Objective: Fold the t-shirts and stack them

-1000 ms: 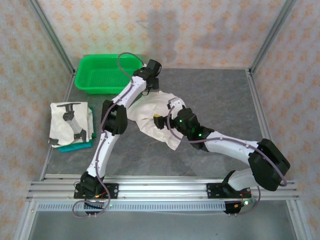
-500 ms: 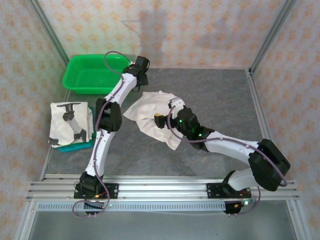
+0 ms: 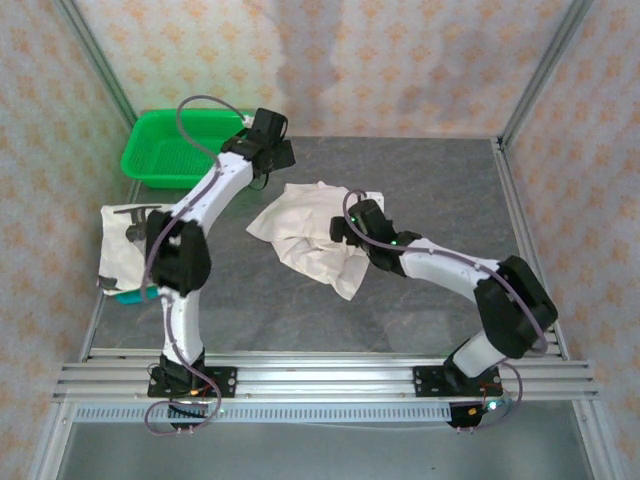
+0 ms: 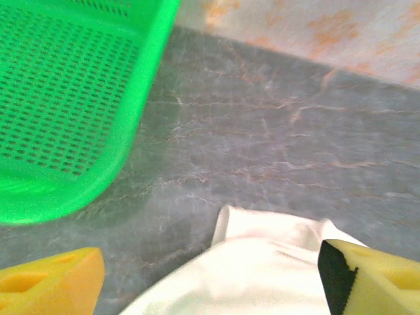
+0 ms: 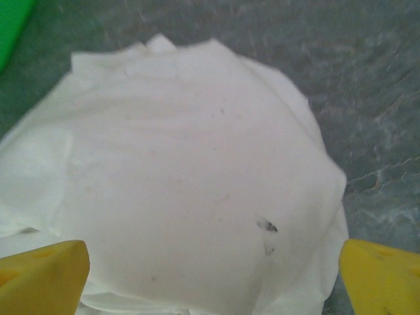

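Observation:
A crumpled white t-shirt (image 3: 305,235) lies in the middle of the grey table. My right gripper (image 3: 340,228) hovers open just above it. In the right wrist view the yellow fingertips (image 5: 39,275) stand wide on either side of the cloth (image 5: 197,164), which bears a small dark mark (image 5: 267,226). My left gripper (image 3: 272,156) is open behind the shirt's far edge, close to the green basket. The left wrist view shows that edge (image 4: 262,262) low between my left gripper's (image 4: 210,285) wide fingers, with nothing held. A folded t-shirt (image 3: 140,245) with dark markings lies at the left.
The green mesh basket (image 3: 175,150) stands at the back left, its rim (image 4: 141,105) close to my left gripper. A teal item (image 3: 130,296) peeks out under the folded shirt. Metal frame posts rise at the table's back corners. Bare table (image 3: 450,190) lies to the right.
My left gripper let go of the shirt, opened, and drew back towards the basket. The basket slid left. The shirt's far edge settled on the table. The right gripper shifted right and came down.

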Controlling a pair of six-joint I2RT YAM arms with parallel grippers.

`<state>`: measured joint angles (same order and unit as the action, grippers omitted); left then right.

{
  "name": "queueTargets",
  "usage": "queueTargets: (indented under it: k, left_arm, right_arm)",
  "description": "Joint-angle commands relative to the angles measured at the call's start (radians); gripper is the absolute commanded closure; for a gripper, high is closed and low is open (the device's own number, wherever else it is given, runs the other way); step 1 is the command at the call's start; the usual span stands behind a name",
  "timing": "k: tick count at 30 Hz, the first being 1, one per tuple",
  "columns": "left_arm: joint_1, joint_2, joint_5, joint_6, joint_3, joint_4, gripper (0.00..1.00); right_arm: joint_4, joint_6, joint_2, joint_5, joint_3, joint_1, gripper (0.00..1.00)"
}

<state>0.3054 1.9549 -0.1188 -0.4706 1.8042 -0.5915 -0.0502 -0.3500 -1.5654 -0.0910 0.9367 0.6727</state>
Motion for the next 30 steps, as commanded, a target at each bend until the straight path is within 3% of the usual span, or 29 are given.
queueTargets:
  k: [1, 3, 5, 6, 7, 12, 18, 24, 30]
  left_arm:
    - [0.017, -0.174, -0.074, -0.057, -0.230, 0.139, 0.09]
    - [0.025, -0.268, -0.094, -0.110, -0.371, 0.175, 0.06]
    - [0.029, -0.349, -0.105, -0.149, -0.497, 0.206, 0.01]
    - [0.029, -0.384, -0.111, -0.168, -0.554, 0.220, 0.00]
    - [0.029, -0.416, -0.119, -0.186, -0.610, 0.236, 0.00]
    - [0.027, -0.473, -0.134, -0.258, -0.781, 0.275, 0.00]
    - [0.023, -0.416, -0.107, -0.370, -0.840, 0.328, 0.00]
    - [0.026, -0.326, -0.041, -0.495, -0.832, 0.363, 0.09]
    - [0.084, -0.300, 0.011, -0.609, -0.834, 0.339, 0.15]
  right_arm:
    - [-0.122, -0.061, -0.080, 0.072, 0.086, -0.011, 0.11]
    - [-0.157, -0.069, -0.130, 0.105, 0.129, -0.022, 0.28]
    - [-0.182, -0.076, -0.151, 0.113, 0.161, -0.030, 0.80]
    - [-0.180, -0.069, -0.145, 0.112, 0.166, -0.030, 0.95]
    - [-0.167, -0.056, -0.124, 0.114, 0.165, -0.030, 1.00]
    - [-0.124, 0.035, 0.026, 0.075, 0.145, -0.032, 1.00]
    - [-0.088, 0.103, 0.177, 0.032, 0.102, -0.035, 1.00]
    - [-0.119, 0.089, 0.180, 0.013, 0.076, -0.044, 1.00]
    - [-0.136, 0.050, 0.169, -0.011, 0.048, -0.045, 1.00]
